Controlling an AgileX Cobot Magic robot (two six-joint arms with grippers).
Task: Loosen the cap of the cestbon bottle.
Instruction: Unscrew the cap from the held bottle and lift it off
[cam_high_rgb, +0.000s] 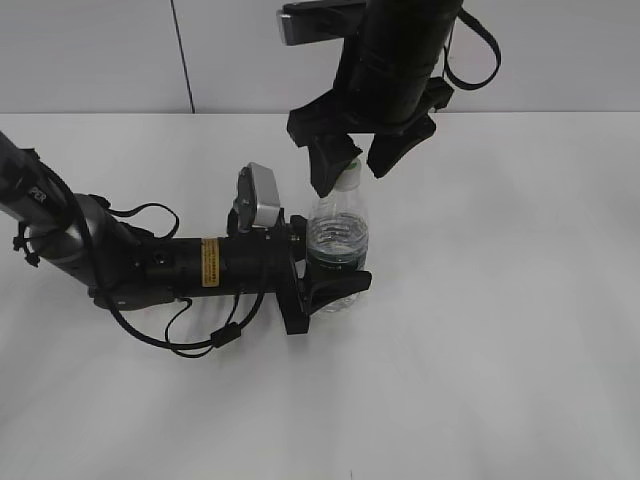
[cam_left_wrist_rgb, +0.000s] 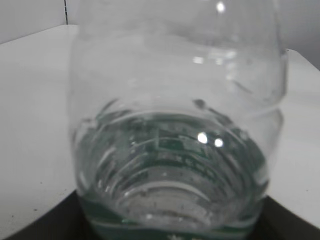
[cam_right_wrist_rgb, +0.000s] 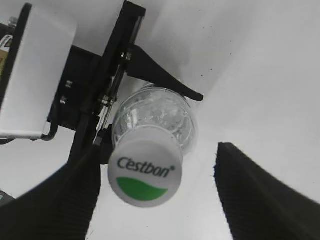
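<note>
— Counting first: what stands on the white table (cam_high_rgb: 500, 350)?

— One cestbon bottle (cam_high_rgb: 338, 235), one cap (cam_right_wrist_rgb: 145, 172), and two grippers. Nothing else that I can make out.

— How does the bottle look?

— Small, clear, upright near the middle of the table, ribbed round its middle, with a dark green band low down. The cap is round and white, with a green half-oval and "C'estbon" printed on top.

— And the left gripper (cam_high_rgb: 325, 285)?

— It lies low along the table, its black jaws closed around the bottle's lower body at the green band.

— The right gripper (cam_right_wrist_rgb: 152, 200)?

— It hangs from above with the cap between its two fingers (cam_right_wrist_rgb: 260, 195). They stand wide apart; the one on the bottle's left looks to be against the cap, the other is clear of it, so it grips nothing.
</note>
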